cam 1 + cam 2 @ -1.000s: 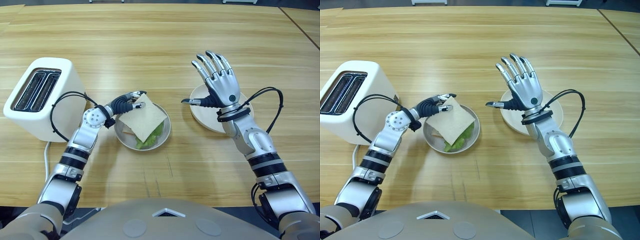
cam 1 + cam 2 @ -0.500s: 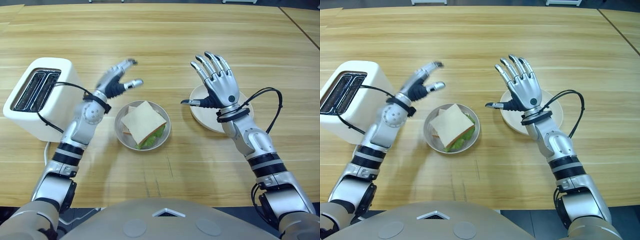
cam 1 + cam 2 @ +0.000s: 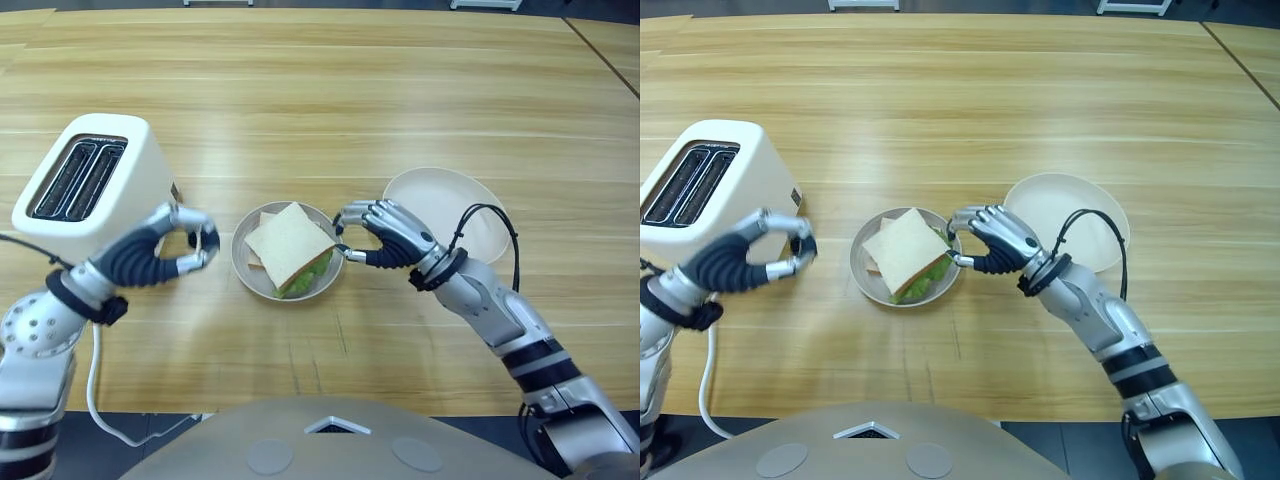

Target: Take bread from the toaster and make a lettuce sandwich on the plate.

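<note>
A white toaster (image 3: pixel 85 180) stands at the left, both slots empty. On the grey plate (image 3: pixel 245 278) in the middle lies a sandwich: a top bread slice (image 3: pixel 290 240) over green lettuce (image 3: pixel 312 272), with a lower slice's edge (image 3: pixel 256 258) peeking out at the left. My left hand (image 3: pixel 165 252) hangs beside the toaster's right lower corner with its fingers curled around nothing. My right hand (image 3: pixel 385 235) sits low at the grey plate's right rim, curled, fingertips close to the rim and the bread's corner.
An empty cream plate (image 3: pixel 450 205) lies just right of and behind my right hand. The toaster's white cord (image 3: pixel 95 385) trails down toward the table's near edge. Bare wood stretches across the far half of the table.
My left hand let go of the top slice, lifted away, then drew back beside the toaster and curled. My right hand dropped from above the cream plate to the grey plate's rim and curled.
</note>
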Tool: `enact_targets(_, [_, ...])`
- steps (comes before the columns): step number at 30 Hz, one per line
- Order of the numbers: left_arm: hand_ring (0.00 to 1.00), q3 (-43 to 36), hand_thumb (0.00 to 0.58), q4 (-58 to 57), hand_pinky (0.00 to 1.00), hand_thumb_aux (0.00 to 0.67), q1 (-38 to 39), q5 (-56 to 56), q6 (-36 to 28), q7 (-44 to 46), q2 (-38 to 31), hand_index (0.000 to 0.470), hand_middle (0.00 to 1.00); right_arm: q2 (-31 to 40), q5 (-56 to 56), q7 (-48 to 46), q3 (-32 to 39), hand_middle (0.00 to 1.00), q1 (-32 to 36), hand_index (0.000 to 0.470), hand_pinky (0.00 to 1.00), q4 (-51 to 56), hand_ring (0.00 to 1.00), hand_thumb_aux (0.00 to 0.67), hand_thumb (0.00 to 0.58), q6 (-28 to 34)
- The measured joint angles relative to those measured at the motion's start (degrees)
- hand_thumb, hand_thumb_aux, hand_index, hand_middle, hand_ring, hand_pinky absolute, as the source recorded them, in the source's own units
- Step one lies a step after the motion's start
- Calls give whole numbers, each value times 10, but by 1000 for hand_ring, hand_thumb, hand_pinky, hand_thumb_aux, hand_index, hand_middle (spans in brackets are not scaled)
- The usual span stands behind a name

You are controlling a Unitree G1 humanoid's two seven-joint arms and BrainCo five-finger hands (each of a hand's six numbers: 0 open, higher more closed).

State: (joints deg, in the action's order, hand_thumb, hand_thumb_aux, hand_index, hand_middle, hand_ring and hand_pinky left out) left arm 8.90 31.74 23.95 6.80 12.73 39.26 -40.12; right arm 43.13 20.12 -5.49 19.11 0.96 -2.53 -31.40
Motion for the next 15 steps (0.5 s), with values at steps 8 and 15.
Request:
enact_targets(8, [1000, -97, 580, -102, 1000, 670, 50, -22, 30, 110, -38, 470, 1000, 49, -198, -228, 7, 1000, -76, 470, 1000, -95, 1000, 670, 580, 27])
enact_targets(15, [1000, -189, 580, -212, 1000, 670, -32, -100, 39, 93, -2, 470, 1000, 31, -109, -321, 73, 1000, -74, 470, 1000, -34, 1000, 670, 580, 65])
